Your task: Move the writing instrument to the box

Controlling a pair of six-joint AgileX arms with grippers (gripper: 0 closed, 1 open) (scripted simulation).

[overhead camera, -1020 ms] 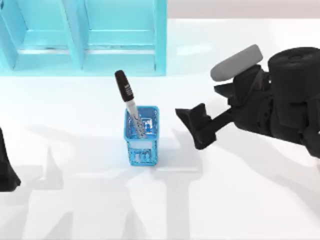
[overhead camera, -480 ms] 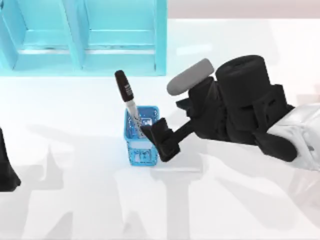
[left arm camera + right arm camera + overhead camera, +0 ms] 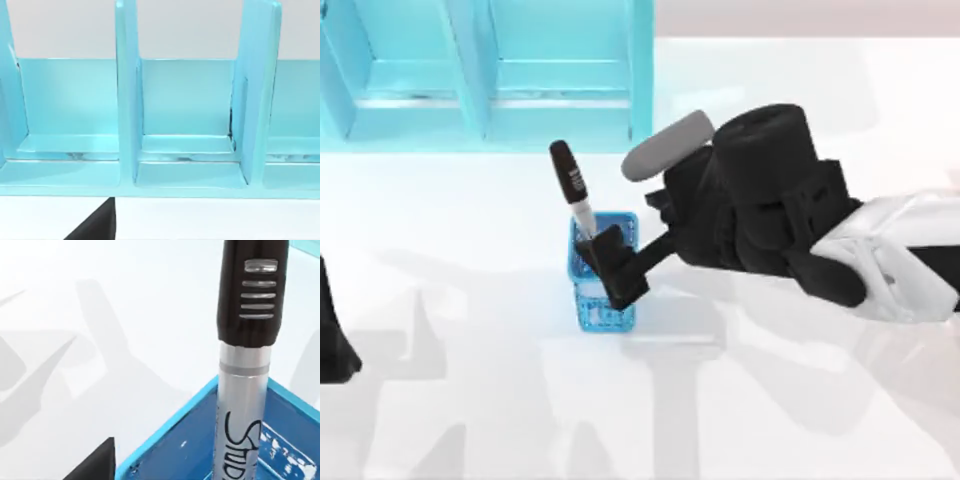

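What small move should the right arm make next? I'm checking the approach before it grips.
Probably ease the right gripper a little closer and close on the slim black-capped marker pen, which stands tilted in the small blue mesh basket; the gripper already sits over the basket beside the barrel.

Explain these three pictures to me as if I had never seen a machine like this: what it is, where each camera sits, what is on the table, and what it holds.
This is a simulated two-armed AgileX robot at a white table. The top view looks down from above; each of the other two comes from a camera on one arm's wrist. A marker pen with a black cap stands tilted in a small blue basket. The right gripper has reached over the basket, beside the pen's lower barrel; whether it grips the pen cannot be told. The right wrist view looks closely at the pen. The left gripper is parked at the table's left edge, its camera facing the light blue shelf unit at the back.
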